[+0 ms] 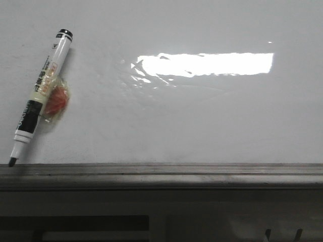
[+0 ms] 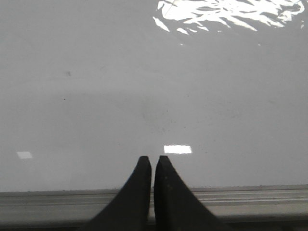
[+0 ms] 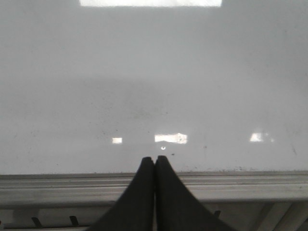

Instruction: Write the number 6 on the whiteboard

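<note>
— So where do we stand on the board?

— From my seat the whiteboard fills the front view, glossy, with a bright glare in the upper middle. I see no number 6 on it anywhere; nothing is written yet. The marker lies at the left of the frame, slanted, uncapped nib touching the grey rail at lower left, black end up.

— And the grippers?

— Left gripper and right gripper each have their fingers pressed together, holding nothing, tips over the board's near edge in their wrist views.

— How will the marker handle?

— I judge it light, stiff and smooth-barrelled, likely to roll or slip on that slick surface. There's a crinkly orange-and-clear wrap beside the barrel, seemingly stuck to it. I'd grip mid-barrel near that wrap, clear of the nib.
</note>
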Action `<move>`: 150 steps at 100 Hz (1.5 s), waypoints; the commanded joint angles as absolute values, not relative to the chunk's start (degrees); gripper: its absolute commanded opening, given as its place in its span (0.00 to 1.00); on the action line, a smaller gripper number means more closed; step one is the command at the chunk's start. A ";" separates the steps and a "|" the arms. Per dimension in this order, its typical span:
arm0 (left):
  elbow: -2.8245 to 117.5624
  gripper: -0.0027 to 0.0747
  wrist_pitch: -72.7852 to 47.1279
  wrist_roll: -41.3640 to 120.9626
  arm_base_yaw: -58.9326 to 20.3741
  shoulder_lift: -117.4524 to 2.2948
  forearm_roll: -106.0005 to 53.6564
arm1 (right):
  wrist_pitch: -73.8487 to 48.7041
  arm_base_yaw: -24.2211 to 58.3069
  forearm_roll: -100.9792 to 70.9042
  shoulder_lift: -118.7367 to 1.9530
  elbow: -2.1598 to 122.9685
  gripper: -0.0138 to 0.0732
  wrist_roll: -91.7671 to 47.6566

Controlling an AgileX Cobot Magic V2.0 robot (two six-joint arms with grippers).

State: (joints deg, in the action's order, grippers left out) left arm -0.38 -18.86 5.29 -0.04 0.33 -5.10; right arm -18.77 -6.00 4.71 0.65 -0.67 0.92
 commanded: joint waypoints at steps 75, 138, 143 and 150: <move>-0.62 0.01 -14.97 5.28 -0.38 1.83 -5.46 | -17.46 -6.09 5.60 1.78 -1.43 0.09 0.70; -0.62 0.01 -12.35 5.28 -0.38 1.83 -5.46 | -17.46 -6.09 5.60 1.78 -1.43 0.09 0.70; -0.62 0.01 -12.09 5.28 -0.38 1.83 -5.46 | -17.46 -6.09 5.60 1.78 -1.43 0.09 0.70; -0.62 0.01 -12.09 5.28 -0.38 1.83 -5.79 | -17.34 -6.09 5.71 1.78 -1.43 0.09 0.70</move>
State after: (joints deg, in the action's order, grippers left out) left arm -0.38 -17.16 5.29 -0.04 0.33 -5.10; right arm -18.77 -6.00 4.71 0.65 -0.67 0.92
